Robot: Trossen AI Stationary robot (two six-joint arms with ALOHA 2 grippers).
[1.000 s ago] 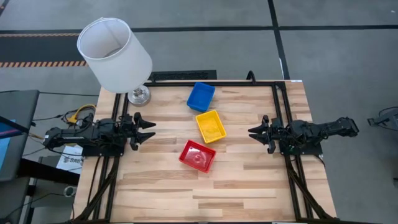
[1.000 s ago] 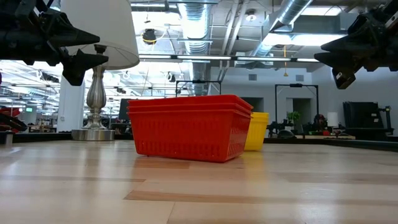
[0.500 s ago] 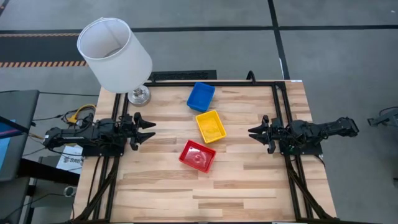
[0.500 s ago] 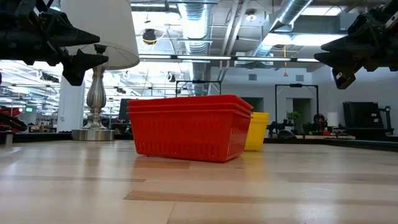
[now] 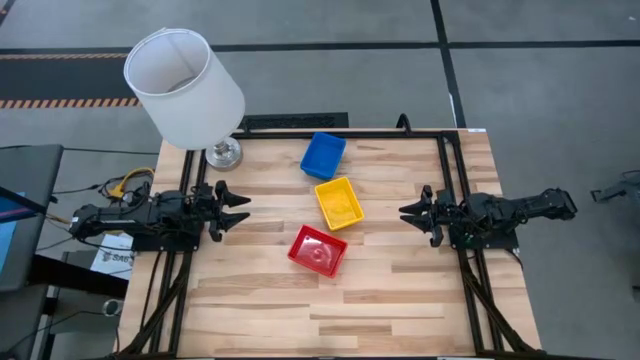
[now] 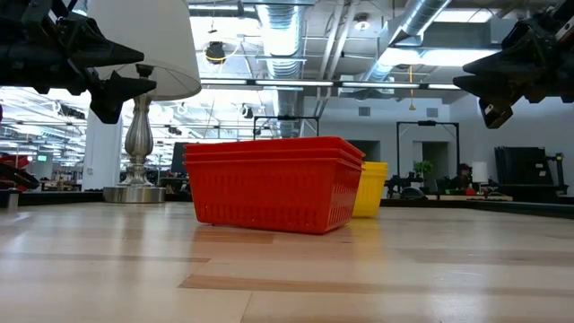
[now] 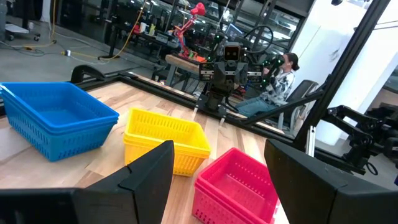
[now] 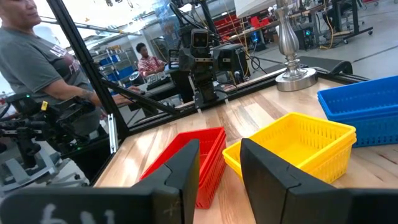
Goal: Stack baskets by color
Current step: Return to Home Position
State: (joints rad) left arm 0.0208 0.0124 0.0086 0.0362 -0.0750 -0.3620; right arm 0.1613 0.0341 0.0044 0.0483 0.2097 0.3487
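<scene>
Left gripper (image 5: 243, 207) wide, right gripper (image 5: 405, 212) narrower, both empty | red baskets (image 5: 318, 250) look light, flexy | pinch a side rim

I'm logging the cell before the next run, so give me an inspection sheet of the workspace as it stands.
Surface: wooden table, no spills or damage seen.
Job's things: blue stack at the back, yellow stack in the middle, red stack nearest the front, in a diagonal row.
Clutter: lamp with a white shade at the back left corner.
Grippers: left tool and right tool are both open and empty, held above opposite sides of the table.
Cables: yellow cable off the table's left edge.
Surroundings: person beyond the table; screen at left.
</scene>
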